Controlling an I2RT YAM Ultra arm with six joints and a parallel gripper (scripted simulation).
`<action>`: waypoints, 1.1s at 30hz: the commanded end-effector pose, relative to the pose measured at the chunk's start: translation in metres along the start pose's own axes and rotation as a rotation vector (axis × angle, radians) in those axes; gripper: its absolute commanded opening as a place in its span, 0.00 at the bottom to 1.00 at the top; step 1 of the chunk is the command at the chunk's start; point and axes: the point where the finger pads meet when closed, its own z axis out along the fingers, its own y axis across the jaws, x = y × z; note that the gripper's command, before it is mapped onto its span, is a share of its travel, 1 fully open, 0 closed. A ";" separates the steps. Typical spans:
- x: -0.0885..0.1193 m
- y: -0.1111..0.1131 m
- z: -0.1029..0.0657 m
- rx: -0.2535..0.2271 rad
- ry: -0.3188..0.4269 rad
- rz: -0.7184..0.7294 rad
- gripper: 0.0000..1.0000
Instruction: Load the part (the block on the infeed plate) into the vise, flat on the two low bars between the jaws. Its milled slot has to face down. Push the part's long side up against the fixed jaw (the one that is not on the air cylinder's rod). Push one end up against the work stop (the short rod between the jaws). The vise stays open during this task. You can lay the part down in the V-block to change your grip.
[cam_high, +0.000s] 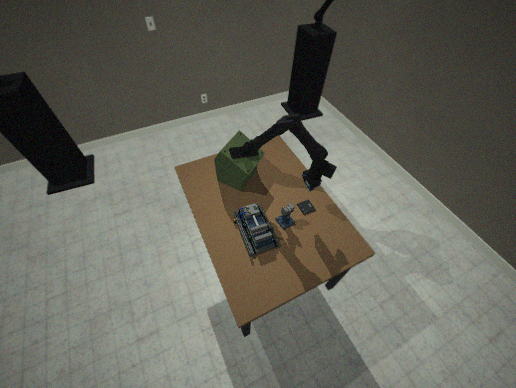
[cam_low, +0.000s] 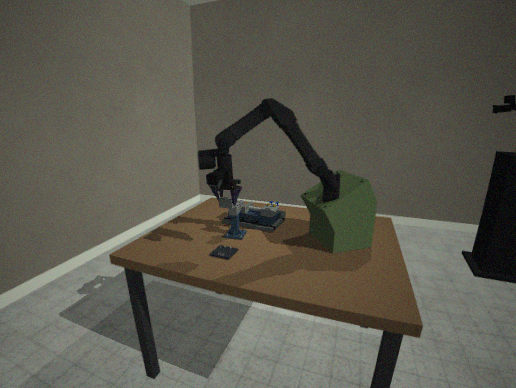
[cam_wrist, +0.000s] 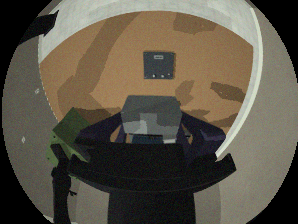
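Observation:
My gripper (cam_high: 310, 187) (cam_low: 228, 198) (cam_wrist: 152, 121) is shut on the part (cam_low: 225, 202) (cam_wrist: 151, 106), a grey block held across its fingers in the air. The infeed plate (cam_high: 306, 207) (cam_low: 223, 252) (cam_wrist: 159, 68), small and dark, lies bare on the table. The V-block stand (cam_high: 285, 220) (cam_low: 235, 230) is blue with a grey top and stands between plate and vise, with nothing seen lying in it. The vise (cam_high: 257, 228) (cam_low: 260, 216) stands open beyond it; its low bars and work stop are too small to tell apart. The part's slot cannot be made out.
The green arm base (cam_high: 238, 167) (cam_low: 345, 220) stands at one end of the wooden table (cam_high: 220, 270) (cam_low: 280, 280). Blue and yellow fittings (cam_low: 272, 204) stand at the vise's end nearer the base. Dark pillars (cam_high: 311, 65) stand off the table.

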 end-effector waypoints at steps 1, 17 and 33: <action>-0.010 -0.015 -0.033 0.066 -0.054 -0.002 0.00; -0.010 -0.015 -0.033 0.066 -0.054 -0.001 0.00; -0.008 -0.016 -0.033 0.066 -0.054 0.035 0.00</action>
